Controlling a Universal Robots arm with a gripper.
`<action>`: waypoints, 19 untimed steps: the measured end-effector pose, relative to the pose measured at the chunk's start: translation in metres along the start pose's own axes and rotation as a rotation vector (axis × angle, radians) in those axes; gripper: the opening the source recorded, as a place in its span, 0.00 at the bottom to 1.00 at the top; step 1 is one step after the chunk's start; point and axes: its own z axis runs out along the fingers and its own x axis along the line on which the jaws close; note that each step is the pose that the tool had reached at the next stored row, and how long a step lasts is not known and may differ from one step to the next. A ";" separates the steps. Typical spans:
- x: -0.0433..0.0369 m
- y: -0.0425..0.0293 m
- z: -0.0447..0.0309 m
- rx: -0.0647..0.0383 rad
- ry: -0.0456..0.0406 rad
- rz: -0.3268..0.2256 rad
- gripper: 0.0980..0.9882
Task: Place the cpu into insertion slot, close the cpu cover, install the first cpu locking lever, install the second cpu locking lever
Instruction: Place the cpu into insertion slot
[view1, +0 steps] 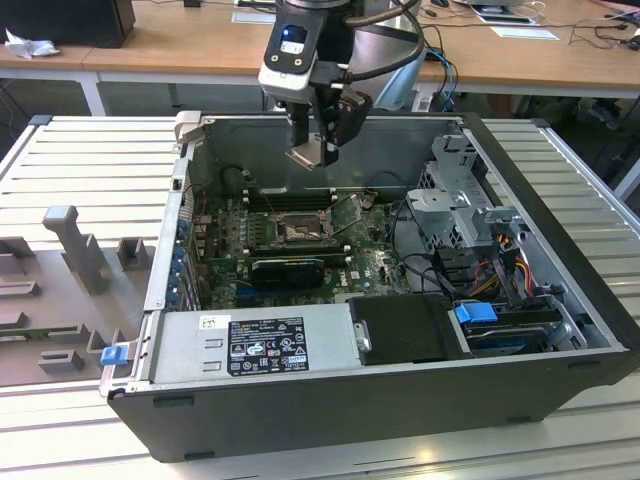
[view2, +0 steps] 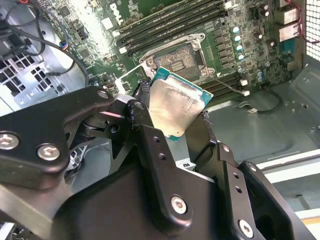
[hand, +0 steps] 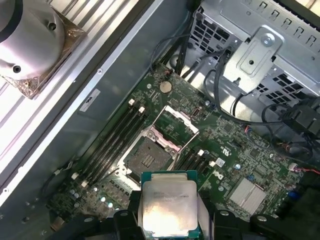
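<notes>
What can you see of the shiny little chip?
The cpu is a small flat square: a dull silver metal top on a green board rim. The black jaws clamp it on two opposite sides. It hangs tilted in the air above the open slot, touching nothing else.

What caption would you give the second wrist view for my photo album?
The gripper clamps the cpu by its edges, with the empty insertion slot beyond it.

The exterior view looks down into the open black metal computer case (view1: 350, 420); both wrist views closely share its green motherboard (hand: 235, 150).
</notes>
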 end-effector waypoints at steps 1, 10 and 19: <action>0.0000 -0.0002 0.0020 0.000 -0.0001 0.000 0.48; -0.0002 -0.0006 0.0065 0.000 -0.0004 0.007 0.48; -0.0002 -0.0008 0.0087 0.000 -0.0016 0.019 0.48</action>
